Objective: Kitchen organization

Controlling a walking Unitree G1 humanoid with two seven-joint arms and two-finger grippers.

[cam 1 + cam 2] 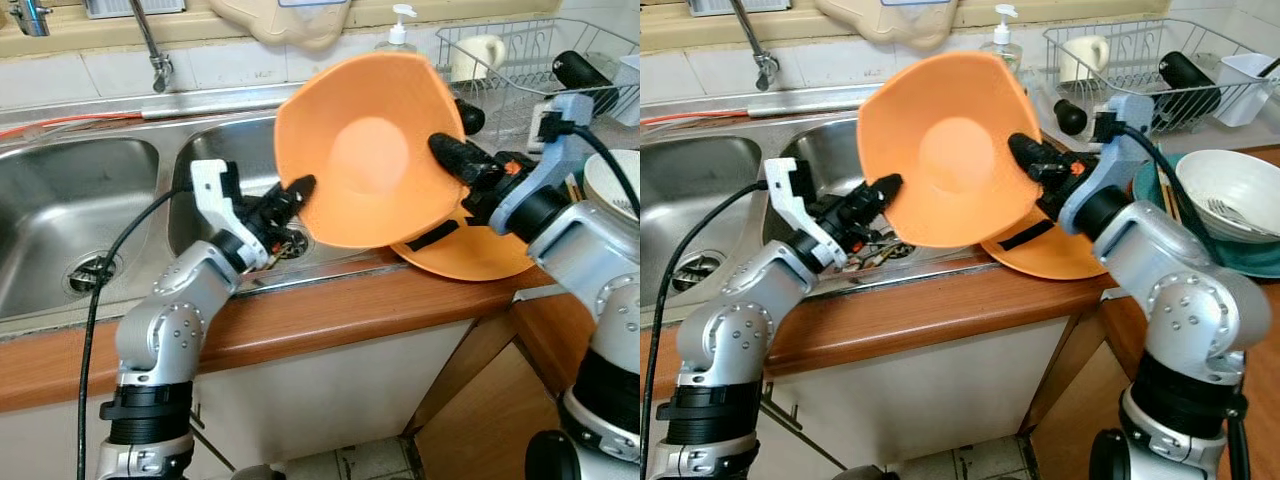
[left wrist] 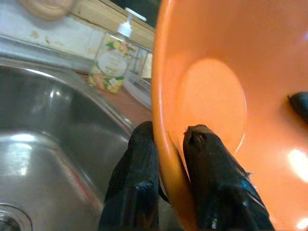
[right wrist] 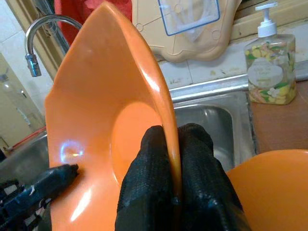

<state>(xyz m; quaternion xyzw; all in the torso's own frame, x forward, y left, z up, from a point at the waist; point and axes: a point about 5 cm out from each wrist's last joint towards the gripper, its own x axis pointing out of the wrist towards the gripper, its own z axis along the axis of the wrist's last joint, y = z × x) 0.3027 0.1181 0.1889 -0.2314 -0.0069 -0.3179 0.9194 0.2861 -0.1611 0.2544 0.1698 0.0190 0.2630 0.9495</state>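
An orange bowl (image 1: 365, 150) is held tilted above the right sink basin (image 1: 235, 150), its hollow facing me. My left gripper (image 1: 298, 192) is shut on its left rim (image 2: 166, 159); one finger (image 2: 211, 178) lies inside the bowl and the other behind it. On the opposite rim (image 3: 166, 115) my right gripper (image 1: 447, 152) is shut as well. A second orange dish (image 1: 470, 250) lies on the counter under the bowl.
A wire dish rack (image 1: 520, 60) with a cup and a black item stands at the back right. A soap dispenser (image 3: 270, 62) sits behind the sink. A white bowl (image 1: 1235, 190) rests on a teal plate at the right. The faucet (image 1: 155, 50) hangs over the double sink.
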